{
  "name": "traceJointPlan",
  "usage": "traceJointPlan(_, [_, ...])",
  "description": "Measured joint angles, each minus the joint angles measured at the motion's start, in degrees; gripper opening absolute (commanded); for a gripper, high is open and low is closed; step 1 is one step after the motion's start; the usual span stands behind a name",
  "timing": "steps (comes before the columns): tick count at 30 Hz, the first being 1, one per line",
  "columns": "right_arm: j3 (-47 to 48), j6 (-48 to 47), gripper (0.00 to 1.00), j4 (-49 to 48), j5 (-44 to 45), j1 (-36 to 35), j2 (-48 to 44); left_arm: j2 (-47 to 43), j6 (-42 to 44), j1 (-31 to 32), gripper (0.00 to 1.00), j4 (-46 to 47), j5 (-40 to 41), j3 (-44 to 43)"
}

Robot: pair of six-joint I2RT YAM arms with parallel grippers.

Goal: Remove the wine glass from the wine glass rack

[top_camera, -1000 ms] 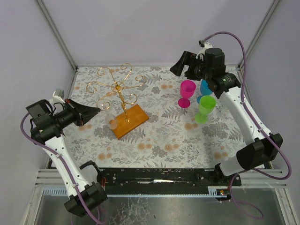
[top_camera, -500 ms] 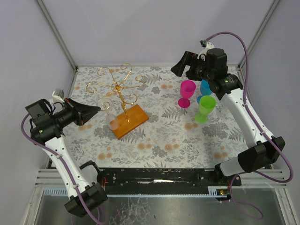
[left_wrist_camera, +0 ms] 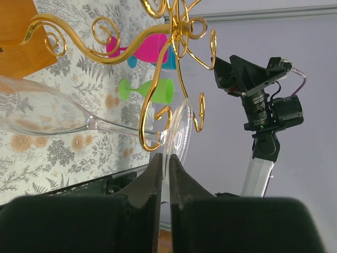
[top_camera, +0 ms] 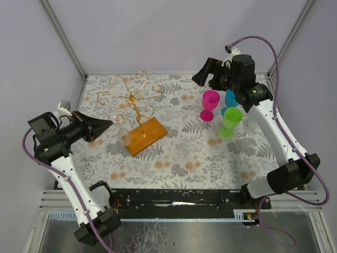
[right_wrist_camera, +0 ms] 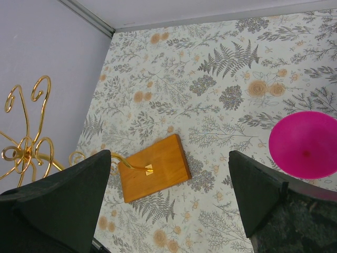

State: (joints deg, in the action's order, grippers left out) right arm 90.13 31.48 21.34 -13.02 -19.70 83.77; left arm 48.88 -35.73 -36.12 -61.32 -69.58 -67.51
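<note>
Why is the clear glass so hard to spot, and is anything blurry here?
Top view: even light, faint shadows, and the wine glass melts into the flowered cloth. Left wrist view: the gold rack glints, while the left tool up close is dark and soft. Right wrist view: the cloth is sharp, the right tool blurred.

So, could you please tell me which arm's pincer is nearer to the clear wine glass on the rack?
Left. The left pincer is shut on the foot of the wine glass; the right pincer hangs open far off, near the pink glass.
</note>
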Motion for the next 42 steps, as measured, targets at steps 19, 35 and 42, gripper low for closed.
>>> traceJointPlan(19, [0.0, -0.2, 0.99, -0.02, -0.09, 0.0, 0.07, -0.92, -6.05, -0.7, 0.0, 2.89, 5.57, -0.02])
traceJointPlan(35, [0.63, -0.2, 0.99, 0.0, -0.17, 0.0, 2.36, 0.04, -7.87, -0.7, 0.0, 5.95, 5.29, -0.07])
traceJointPlan(42, [0.98, -0.22, 0.99, -0.2, -0.22, 0.0, 2.78, -0.15, -3.69, -0.74, 0.0, 1.88, 4.31, -0.24])
